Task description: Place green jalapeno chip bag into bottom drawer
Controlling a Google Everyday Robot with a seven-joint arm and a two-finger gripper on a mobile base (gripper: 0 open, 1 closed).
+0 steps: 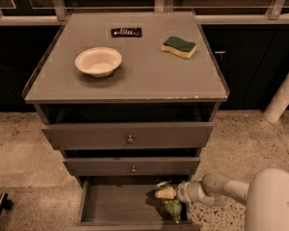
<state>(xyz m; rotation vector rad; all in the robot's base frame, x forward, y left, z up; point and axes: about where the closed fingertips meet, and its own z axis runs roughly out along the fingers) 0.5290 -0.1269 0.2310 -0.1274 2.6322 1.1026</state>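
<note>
Placement step: gripper [164,193] at right end of open bottom drawer [115,203], green jalapeno chip bag [173,209] just beneath it; grip state cannot be told. Next, you confirm bag rests on drawer floor, then withdraw.

green jalapeno chip bag [173,209] below gripper [165,193], in open bottom drawer [115,204]
</note>
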